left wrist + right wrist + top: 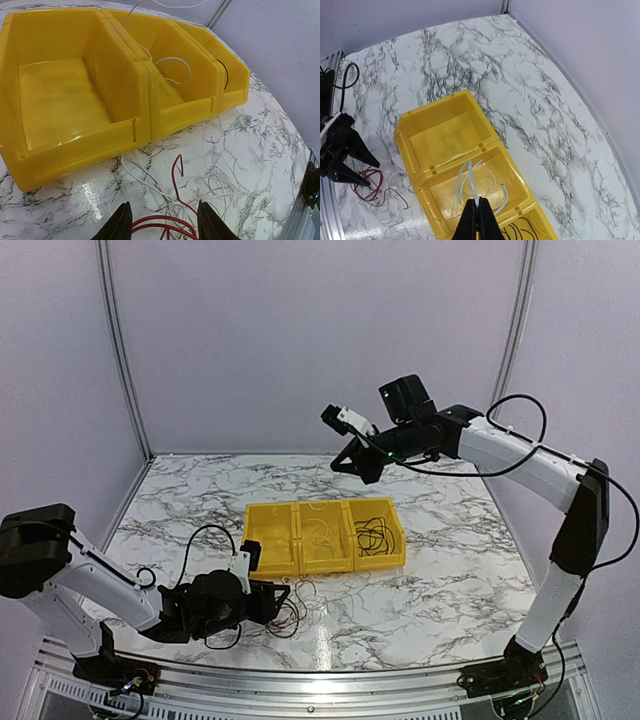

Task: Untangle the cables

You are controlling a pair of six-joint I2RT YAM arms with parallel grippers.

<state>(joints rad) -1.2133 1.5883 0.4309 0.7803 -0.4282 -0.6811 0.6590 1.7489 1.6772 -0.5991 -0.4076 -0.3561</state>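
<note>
A tangle of red and white cables (200, 190) lies on the marble table in front of the yellow three-part bin (75, 150). My left gripper (164, 226) is low over it and open, with red loops (160, 221) between its fingers. In the top view it (283, 598) sits at the tangle (298, 612). My right gripper (479, 204) is high above the bin's middle compartment and shut on a white cable (476, 180) that hangs from it. More white cable (502, 197) lies in that compartment. Black cables (375, 532) lie in the right compartment.
The bin's left compartment (445, 135) holds nothing. Marble table (450, 570) surrounds the bin (300, 565). Purple walls and metal posts (120, 350) enclose the back and sides. A metal rail (300, 680) runs along the near edge.
</note>
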